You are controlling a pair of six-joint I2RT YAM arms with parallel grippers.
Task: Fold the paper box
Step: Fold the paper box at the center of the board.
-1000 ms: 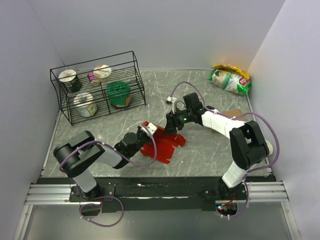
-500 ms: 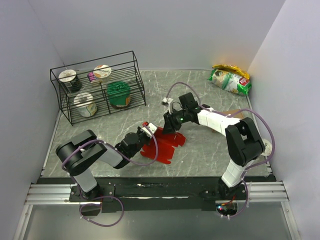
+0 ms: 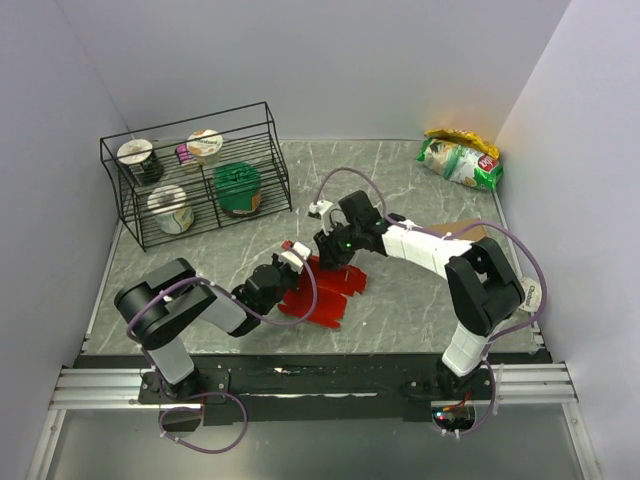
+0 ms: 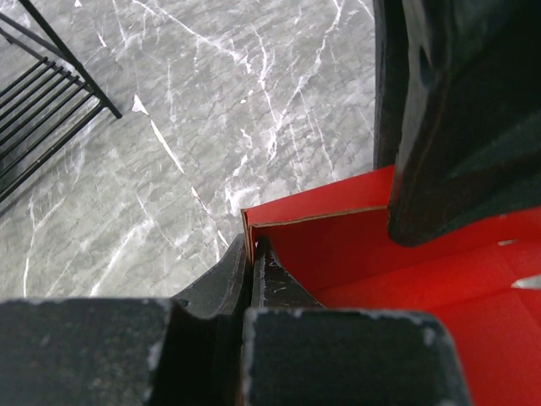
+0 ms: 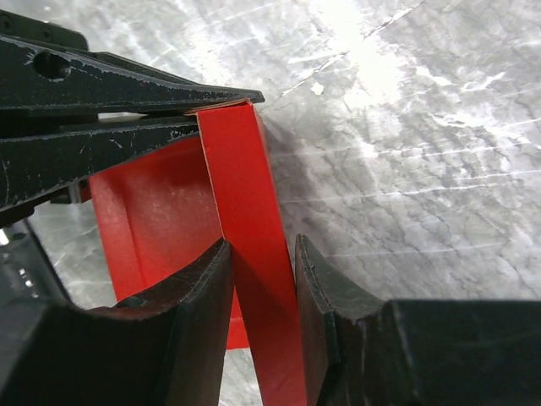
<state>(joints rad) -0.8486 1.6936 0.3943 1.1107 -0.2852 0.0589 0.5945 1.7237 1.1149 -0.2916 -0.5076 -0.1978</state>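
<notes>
The paper box (image 3: 330, 290) is a bright red creased sheet lying mid-table with one corner raised. My left gripper (image 3: 291, 258) is shut on that raised edge; in the left wrist view its tips (image 4: 251, 245) pinch the thin red card (image 4: 338, 245). My right gripper (image 3: 322, 255) reaches in from the right. In the right wrist view its jaws (image 5: 262, 245) stand partly apart on either side of an upright red flap (image 5: 241, 169). The flap leans against one finger (image 5: 207, 279), with a sliver of gap at the other. The left arm's fingers (image 5: 110, 85) hold the flap's top.
A black wire rack (image 3: 195, 175) with several lidded cups stands at the back left. A green and yellow snack bag (image 3: 460, 158) lies at the back right. A brown cardboard piece (image 3: 468, 230) sits behind the right arm.
The right gripper has slid left to the raised flap and its jaws have narrowed around it. The left gripper has kept its hold in place.
</notes>
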